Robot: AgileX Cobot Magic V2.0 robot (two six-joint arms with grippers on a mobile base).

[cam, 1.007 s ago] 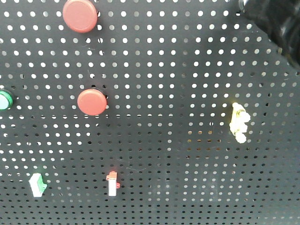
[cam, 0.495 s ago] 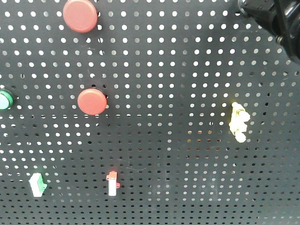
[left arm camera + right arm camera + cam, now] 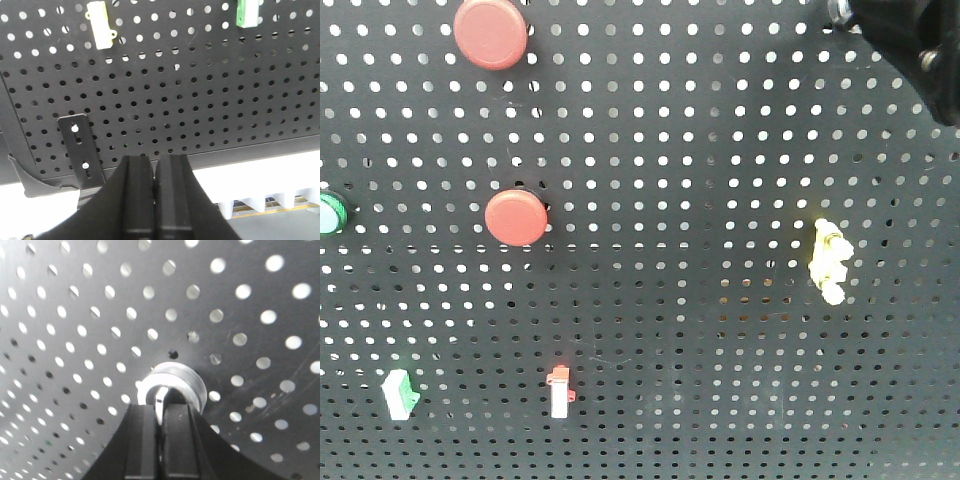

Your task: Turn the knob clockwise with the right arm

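In the right wrist view the knob (image 3: 176, 375) sits on the black perforated board, with a shiny silver ring rim and a pale bar across its dark centre. My right gripper (image 3: 159, 408) is shut on that bar, its black fingers (image 3: 142, 425) covering the knob's lower half. In the front view the right arm (image 3: 910, 40) fills the top right corner, and only a silver sliver of the knob (image 3: 837, 11) shows beside it. My left gripper (image 3: 155, 162) is shut with nothing in it, just below the board's lower edge.
On the board (image 3: 720, 150) are two red discs (image 3: 491, 32) (image 3: 516, 217), a green button (image 3: 328, 213) at the left edge, a yellow fitting (image 3: 829, 260), a red-and-white switch (image 3: 560, 392) and a green-and-white switch (image 3: 399, 392). A slotted bracket (image 3: 82, 147) hangs near the left gripper.
In the front view the right arm's end has shifted and turned in the top right corner, and its silver screws now sit in a different place. Everything else on the board is unchanged.
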